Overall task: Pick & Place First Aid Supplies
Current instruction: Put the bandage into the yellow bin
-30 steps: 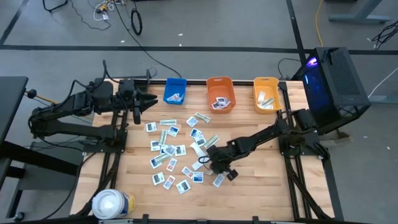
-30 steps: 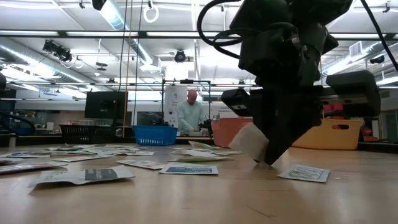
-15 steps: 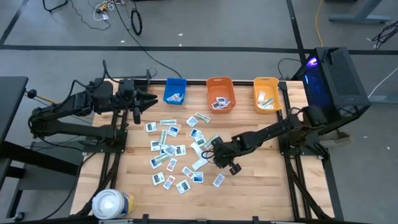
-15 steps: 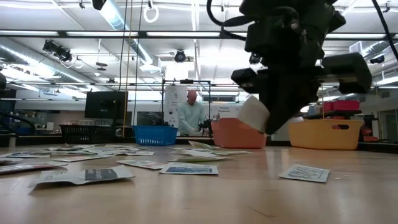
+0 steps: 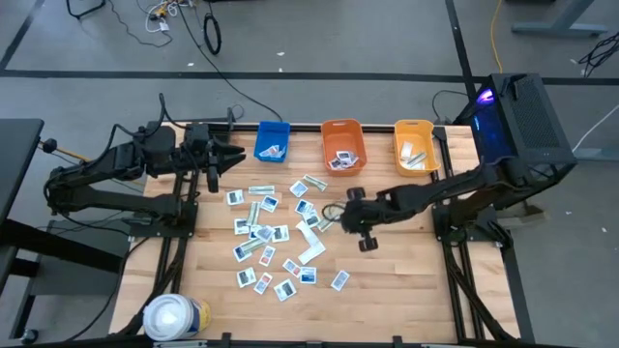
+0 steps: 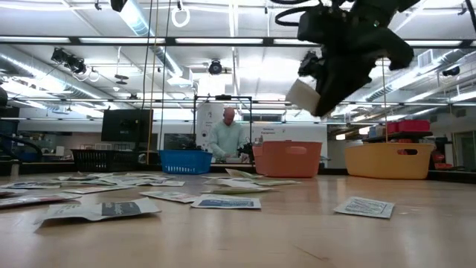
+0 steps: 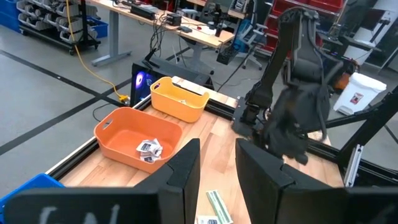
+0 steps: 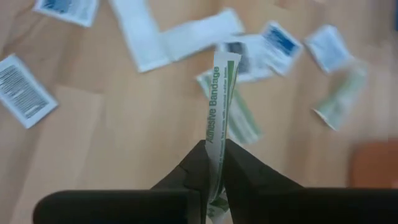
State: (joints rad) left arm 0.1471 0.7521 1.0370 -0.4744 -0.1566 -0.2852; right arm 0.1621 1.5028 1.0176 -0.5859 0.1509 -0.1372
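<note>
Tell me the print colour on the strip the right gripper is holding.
Green lettering and a green stripe on white; the adhesive bandage strip pinched in the right gripper shows best in the right wrist view.

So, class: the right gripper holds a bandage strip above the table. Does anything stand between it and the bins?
Nothing visible does. The right gripper holds the strip in the air, well above the loose packets, and the wood toward the orange bin and yellow bin lies bare.

This is a robotics lab or workshop. Beyond the wooden table point(image 6: 297, 231) runs an open ceiling with strip lights point(image 6: 141, 18) and ducts, workbenches point(image 7: 180, 28), monitors point(image 6: 126, 125), and a person point(image 6: 227, 138) standing at a bench.
</note>
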